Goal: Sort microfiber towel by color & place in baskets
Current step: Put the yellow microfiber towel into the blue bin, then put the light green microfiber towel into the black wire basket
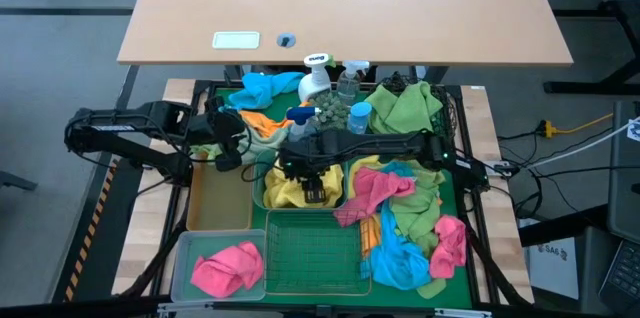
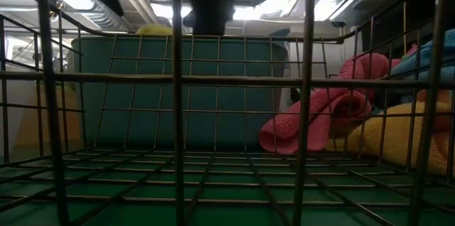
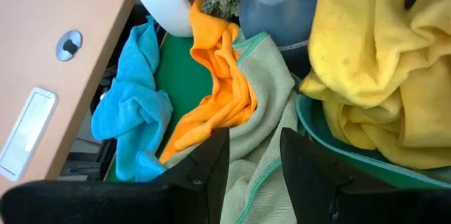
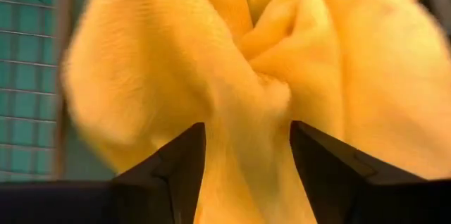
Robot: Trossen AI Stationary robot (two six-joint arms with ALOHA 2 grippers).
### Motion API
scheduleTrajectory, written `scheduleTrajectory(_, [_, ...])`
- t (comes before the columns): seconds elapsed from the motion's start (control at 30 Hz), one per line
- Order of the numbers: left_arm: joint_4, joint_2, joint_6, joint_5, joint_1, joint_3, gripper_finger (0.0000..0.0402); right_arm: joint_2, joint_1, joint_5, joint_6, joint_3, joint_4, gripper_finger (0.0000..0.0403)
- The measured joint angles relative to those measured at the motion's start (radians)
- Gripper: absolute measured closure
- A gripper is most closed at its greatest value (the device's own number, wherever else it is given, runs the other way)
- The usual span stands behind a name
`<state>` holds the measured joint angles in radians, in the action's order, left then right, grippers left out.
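Now I'm spreading the right gripper over the yellow towel lying in the teal tub; left gripper, parted and empty, is hovering beside it. Pink's binned, many towels remaining.

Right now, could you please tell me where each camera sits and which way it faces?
High: overhead, slanting down; both arms, right tool over teal tub.
Low: table height, just outside green wire basket, facing the tub.
Left wrist: left tool above pale green towel.
Right wrist: right tool's open fingers at yellow towel.
Shared: yellow towel, both wrists.
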<state>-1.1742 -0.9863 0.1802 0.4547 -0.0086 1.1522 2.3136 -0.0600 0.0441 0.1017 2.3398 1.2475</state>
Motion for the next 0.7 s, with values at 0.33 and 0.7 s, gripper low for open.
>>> scheduleTrajectory(0.33, [-0.023,0.05,-0.019,-0.087,0.0,-0.047,0.0281,-0.195,-0.022,0.001,-0.03,0.0,0.04,0.0193])
scheduleTrajectory(0.7, [-0.004,0.049,-0.087,-0.066,0.0,-0.243,0.0281,-0.383,-0.032,-0.035,-0.03,0.001,0.068,0.0194])
